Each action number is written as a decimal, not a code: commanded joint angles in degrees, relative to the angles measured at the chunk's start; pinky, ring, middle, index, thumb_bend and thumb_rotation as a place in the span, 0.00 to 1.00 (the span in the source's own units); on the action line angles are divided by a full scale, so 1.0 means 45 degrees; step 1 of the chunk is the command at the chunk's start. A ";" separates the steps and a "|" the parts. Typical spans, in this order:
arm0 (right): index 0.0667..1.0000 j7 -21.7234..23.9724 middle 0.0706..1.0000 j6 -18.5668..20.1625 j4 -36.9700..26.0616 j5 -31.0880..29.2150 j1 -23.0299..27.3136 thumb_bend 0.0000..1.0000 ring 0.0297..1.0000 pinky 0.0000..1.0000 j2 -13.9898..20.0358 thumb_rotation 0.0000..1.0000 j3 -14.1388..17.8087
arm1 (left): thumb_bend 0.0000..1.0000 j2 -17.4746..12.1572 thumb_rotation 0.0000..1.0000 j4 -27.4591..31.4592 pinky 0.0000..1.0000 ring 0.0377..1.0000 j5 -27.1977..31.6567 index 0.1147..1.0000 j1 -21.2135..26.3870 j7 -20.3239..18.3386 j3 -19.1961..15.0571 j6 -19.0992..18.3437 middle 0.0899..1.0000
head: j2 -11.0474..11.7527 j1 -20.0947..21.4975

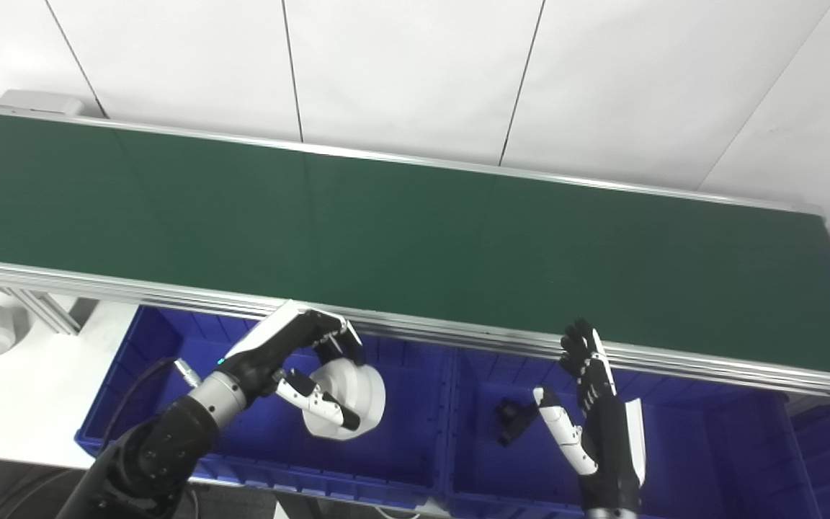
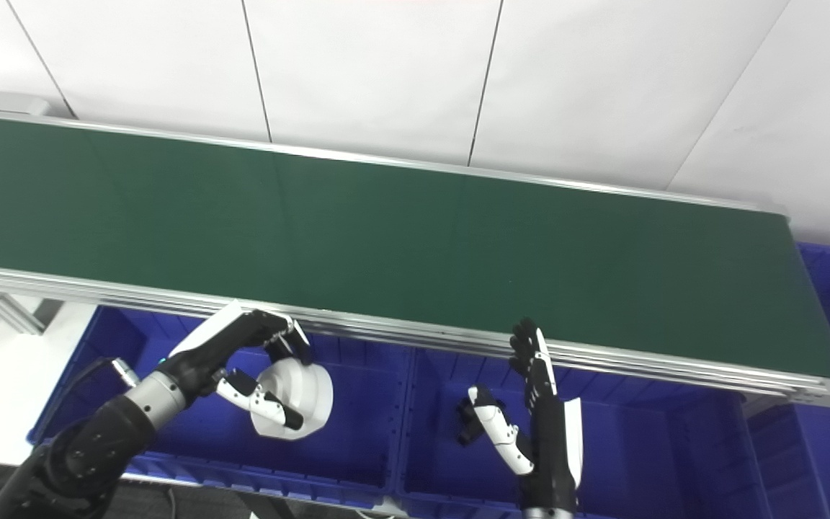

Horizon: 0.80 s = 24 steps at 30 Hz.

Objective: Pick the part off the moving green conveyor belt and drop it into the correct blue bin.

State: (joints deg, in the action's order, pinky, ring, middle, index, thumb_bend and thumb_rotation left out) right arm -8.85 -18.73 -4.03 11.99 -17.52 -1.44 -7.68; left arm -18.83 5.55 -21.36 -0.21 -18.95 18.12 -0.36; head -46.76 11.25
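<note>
- Bright, even light fills both views, and the white wall panels (image 1: 415, 65) come close to washing out.
- The green conveyor belt (image 1: 400, 238) carries a soft sheen with faint reflections of the wall seams, no hard glare.
- Shadows stay weak; the blue bins (image 1: 400, 447) darken just under the belt's metal rail (image 1: 458, 335).
- The white part (image 1: 357, 393) looks slightly overexposed, its surface detail lost.
- Focus is a bit soft everywhere, and the dark small piece (image 1: 512, 422) in the neighbouring bin is hard to read.
- Straight rails bow a little toward the edges.
</note>
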 commanded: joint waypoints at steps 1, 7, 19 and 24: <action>0.95 0.0067 0.92 -0.0012 -0.0443 0.0117 0.0059 0.74 0.91 0.87 -0.0180 0.70 -0.0015 | 0.49 -0.0158 0.00 0.0091 0.44 0.42 -0.0633 0.41 0.0351 0.0336 0.0099 0.0475 0.51 | 0.0042 -0.0030; 0.95 0.0181 0.92 -0.0081 -0.0364 -0.0027 0.0005 0.73 0.92 0.88 -0.0229 0.69 0.0007 | 0.49 0.0123 0.00 -0.0418 0.48 0.42 -0.2294 0.43 0.0593 0.0661 0.0431 0.0045 0.52 | 0.0350 -0.0022; 0.94 0.0093 0.92 -0.0500 -0.0010 0.0281 -0.0173 0.75 0.92 0.89 -0.0222 0.70 -0.0042 | 0.71 0.1426 0.46 0.0237 0.85 0.98 -0.2177 0.94 0.0372 0.0968 -0.0370 -0.1063 1.00 | 0.1122 0.0216; 0.95 0.0148 0.92 -0.0439 -0.0070 0.0412 -0.0339 0.75 0.93 0.88 -0.0208 0.70 -0.0123 | 0.73 0.1986 0.50 0.0589 0.86 0.97 -0.1088 0.95 0.0064 0.0781 -0.0489 -0.0868 1.00 | 0.1233 0.0500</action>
State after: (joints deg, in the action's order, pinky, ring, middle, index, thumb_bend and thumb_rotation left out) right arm -8.29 -18.72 -2.85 13.19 -18.87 -1.86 -7.83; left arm -10.06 6.53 -28.49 0.09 -15.98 16.30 -5.67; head -41.13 13.53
